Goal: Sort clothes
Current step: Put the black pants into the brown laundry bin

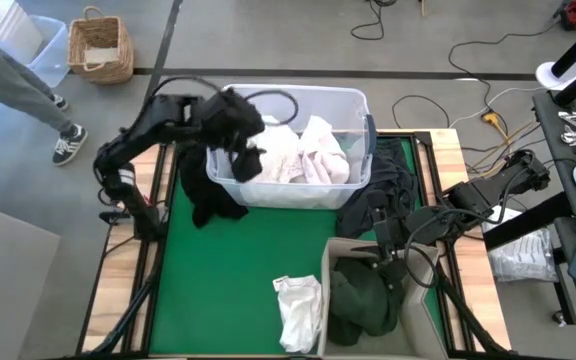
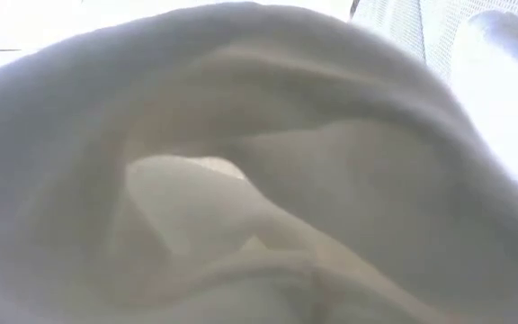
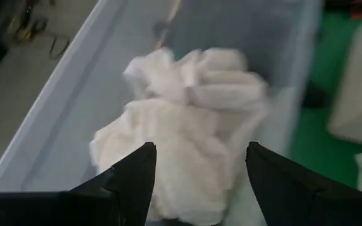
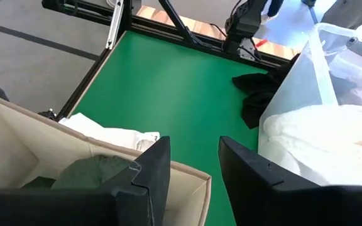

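The clear tub (image 1: 360, 100) stands at the table's far middle and holds white and cream clothes (image 1: 303, 155) (image 3: 187, 119). My left gripper (image 1: 248, 150) (image 3: 200, 150) hovers open over the tub's left part, with nothing between its fingers. A dark garment (image 1: 208, 195) (image 4: 256, 94) lies beside the tub's left side on the green mat. More dark clothes (image 1: 388, 185) lie right of the tub. My right gripper (image 1: 386, 250) (image 4: 193, 144) waits open above the beige box (image 1: 420, 300) (image 4: 187, 172), which holds a dark green garment (image 1: 358, 300) (image 4: 93, 169). A white garment (image 1: 298, 310) (image 4: 115, 135) lies left of the box.
White cloth (image 2: 259, 180) fills the low view right in front of the camera. Bare green mat (image 1: 228, 280) lies between the tub and the near edge. Off the table at far left are a wicker basket (image 1: 98, 45), a clear bin (image 1: 43, 50) and a person's foot (image 1: 68, 145).
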Robot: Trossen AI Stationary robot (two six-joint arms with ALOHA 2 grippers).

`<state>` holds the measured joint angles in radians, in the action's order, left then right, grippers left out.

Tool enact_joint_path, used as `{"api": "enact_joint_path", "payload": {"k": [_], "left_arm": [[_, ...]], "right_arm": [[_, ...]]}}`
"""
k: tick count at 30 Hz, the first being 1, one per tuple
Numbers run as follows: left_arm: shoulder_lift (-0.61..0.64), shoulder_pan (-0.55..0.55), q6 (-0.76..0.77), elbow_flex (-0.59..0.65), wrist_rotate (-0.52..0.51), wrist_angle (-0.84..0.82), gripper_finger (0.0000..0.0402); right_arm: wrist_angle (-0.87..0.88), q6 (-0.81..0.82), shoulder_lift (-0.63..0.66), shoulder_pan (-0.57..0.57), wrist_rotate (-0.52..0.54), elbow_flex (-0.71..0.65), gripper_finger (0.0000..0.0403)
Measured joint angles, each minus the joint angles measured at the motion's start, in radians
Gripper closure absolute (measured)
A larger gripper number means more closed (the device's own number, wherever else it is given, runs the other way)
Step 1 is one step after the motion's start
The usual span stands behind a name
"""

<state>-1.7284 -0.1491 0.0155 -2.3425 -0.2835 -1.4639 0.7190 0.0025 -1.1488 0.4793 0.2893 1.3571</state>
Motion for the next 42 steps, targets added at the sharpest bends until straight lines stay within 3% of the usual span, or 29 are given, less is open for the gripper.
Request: {"api": "enact_joint_path", "payload": {"k": [10,21,28,35,42], "left_arm": [[0.033,0.345,0.068,0.000,-0.239,0.007,0.0178],[0.006,0.665,0.020,0.053,-0.281,-0.023,0.0178],[0.006,0.778,0.101,0.221,-0.285,0.005,0.0178],[0.006,0.826,0.233,0.412,-0.352,0.058,0.0178],[0.010,0.870,0.397,0.589,-0.497,0.076,0.0178]], "right_arm": [[-0.054,0.004,0.000,0.000,0.000,0.000,0.0262],[-0.059,0.025,0.000,0.001,0.000,0.000,0.0274],[-0.071,0.051,0.000,0.001,0.000,0.000,0.0276],[-0.120,0.051,0.000,0.001,0.000,0.000,0.0260],[-0.135,0.050,-0.004,0.001,0.000,0.013,0.0248]]}}
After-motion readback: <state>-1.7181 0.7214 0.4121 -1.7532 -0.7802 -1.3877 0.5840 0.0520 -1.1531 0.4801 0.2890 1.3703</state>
